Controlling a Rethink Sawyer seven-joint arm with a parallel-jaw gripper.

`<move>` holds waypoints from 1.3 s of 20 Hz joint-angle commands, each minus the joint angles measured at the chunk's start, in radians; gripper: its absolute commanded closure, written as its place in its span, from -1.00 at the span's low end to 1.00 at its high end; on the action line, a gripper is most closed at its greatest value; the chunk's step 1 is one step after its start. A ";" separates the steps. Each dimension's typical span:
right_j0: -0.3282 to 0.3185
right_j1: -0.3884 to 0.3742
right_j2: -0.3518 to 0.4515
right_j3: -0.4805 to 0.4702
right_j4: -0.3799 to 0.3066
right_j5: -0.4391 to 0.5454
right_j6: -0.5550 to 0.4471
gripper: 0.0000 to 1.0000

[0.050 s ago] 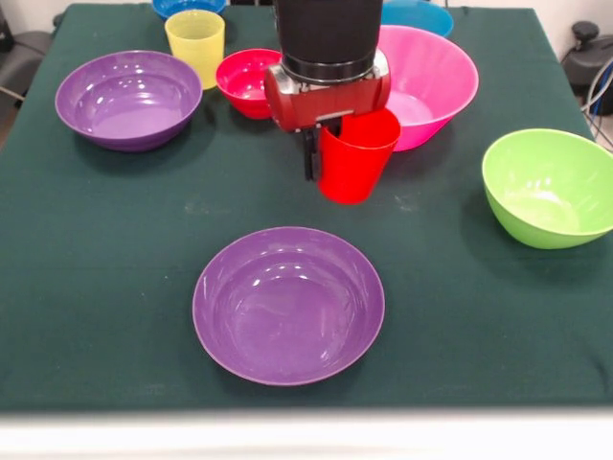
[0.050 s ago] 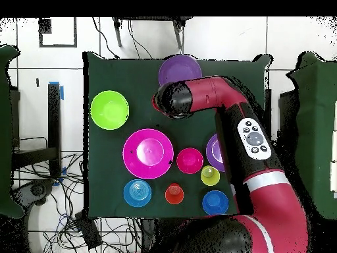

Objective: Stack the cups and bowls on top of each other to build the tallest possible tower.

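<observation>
From the front I see my gripper point(image 1: 326, 144) closed on the rim of the red cup point(image 1: 356, 156), one dark finger outside its wall; the cup hangs upright and tilted slightly, clear of the cloth; a purple bowl point(image 1: 288, 305) sits below and nearer the camera, empty; the pink bowl point(image 1: 436, 81) is just behind the cup. Overhead, the arm point(image 2: 217, 95) covers the cup; a purple bowl point(image 2: 180, 69) lies just beyond the wrist; the lime bowl point(image 2: 110, 109) sits well apart.

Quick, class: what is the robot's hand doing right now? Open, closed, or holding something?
Hand: closed on the rim of the red cup, holding it upright, beyond the near purple bowl.
</observation>
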 commanded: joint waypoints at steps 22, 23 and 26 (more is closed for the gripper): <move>-0.014 0.201 0.084 -0.338 -0.061 0.145 -0.467 1.00; -0.015 0.205 0.084 -0.341 -0.062 0.143 -0.474 1.00; -0.012 0.219 0.083 -0.357 -0.061 0.140 -0.490 1.00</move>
